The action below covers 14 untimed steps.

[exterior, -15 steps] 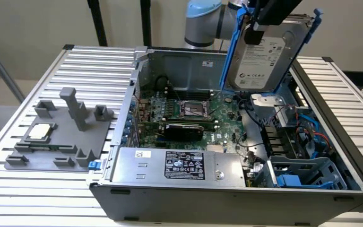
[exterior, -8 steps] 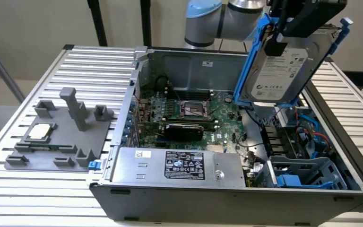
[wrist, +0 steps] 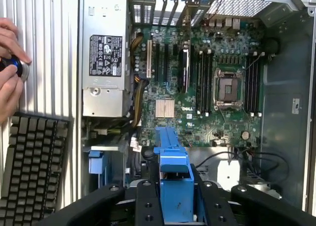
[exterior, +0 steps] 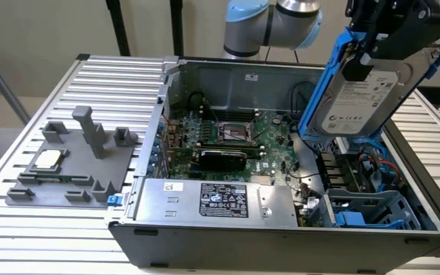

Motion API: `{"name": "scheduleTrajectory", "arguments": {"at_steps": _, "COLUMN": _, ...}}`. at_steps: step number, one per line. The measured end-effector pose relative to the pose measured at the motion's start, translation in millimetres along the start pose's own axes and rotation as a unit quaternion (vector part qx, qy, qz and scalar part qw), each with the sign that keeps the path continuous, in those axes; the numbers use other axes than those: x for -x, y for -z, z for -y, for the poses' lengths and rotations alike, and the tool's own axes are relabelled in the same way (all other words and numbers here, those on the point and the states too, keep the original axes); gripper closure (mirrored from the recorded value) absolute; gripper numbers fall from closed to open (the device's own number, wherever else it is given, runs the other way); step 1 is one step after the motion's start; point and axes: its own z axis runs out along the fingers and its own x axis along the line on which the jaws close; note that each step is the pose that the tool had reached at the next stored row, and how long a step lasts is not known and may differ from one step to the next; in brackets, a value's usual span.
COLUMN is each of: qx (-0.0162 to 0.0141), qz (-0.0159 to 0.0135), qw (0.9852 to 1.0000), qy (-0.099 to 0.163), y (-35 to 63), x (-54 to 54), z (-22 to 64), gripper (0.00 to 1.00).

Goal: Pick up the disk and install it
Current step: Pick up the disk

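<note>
The disk [exterior: 361, 94], a silver-grey drive with a white label in a blue carrier frame, hangs on edge in the air above the open computer case [exterior: 297, 229], over its side at the exterior view's right. My gripper [exterior: 394, 31] is shut on its upper end. In the wrist view the carrier's blue edge [wrist: 174, 179] sits between my black fingers [wrist: 148, 201], with the motherboard [wrist: 207, 82] below. A blue drive cage [exterior: 369, 212] sits in the case's near corner at the exterior view's right.
A silver power supply box [exterior: 216, 200] lies along the case's front. A grey fixture block [exterior: 75, 163] with a small square chip [exterior: 50, 158] rests on the slatted table at the exterior view's left. A person's hands [wrist: 9, 70] and a black keyboard [wrist: 29, 161] lie beside the case.
</note>
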Motion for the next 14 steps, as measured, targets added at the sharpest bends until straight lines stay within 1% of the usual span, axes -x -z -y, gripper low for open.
{"name": "scheduleTrajectory", "arguments": {"at_steps": 8, "qx": 0.0, "qz": 0.0, "qw": 1.0, "qy": 0.0, "y": 2.7, "x": -26.5, "z": 16.4, "gripper": 1.0}}
{"name": "scheduleTrajectory", "arguments": {"at_steps": 14, "qx": 0.0, "qz": 0.0, "qw": 1.0, "qy": 0.0, "y": 3.7, "x": -50.8, "z": 25.8, "gripper": 1.0}}
